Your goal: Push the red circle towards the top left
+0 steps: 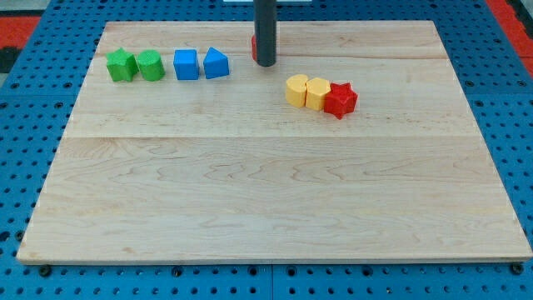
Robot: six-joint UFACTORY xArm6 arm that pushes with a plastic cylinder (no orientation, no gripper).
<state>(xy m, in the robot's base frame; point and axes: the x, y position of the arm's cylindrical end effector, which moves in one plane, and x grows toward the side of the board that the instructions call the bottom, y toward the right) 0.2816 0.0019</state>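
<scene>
The red circle (254, 47) is mostly hidden behind my rod; only a red sliver shows at the rod's left edge, near the board's top middle. My tip (265, 63) rests on the board just in front of and to the right of that block, touching or nearly touching it.
A green star (121, 65) and a green block (151, 65) sit at the upper left, with a blue block (186, 64) and a blue pointed block (216, 63) to their right. Two yellow blocks (296, 90), (317, 92) and a red star (340, 100) cluster right of centre on the wooden board (266, 192).
</scene>
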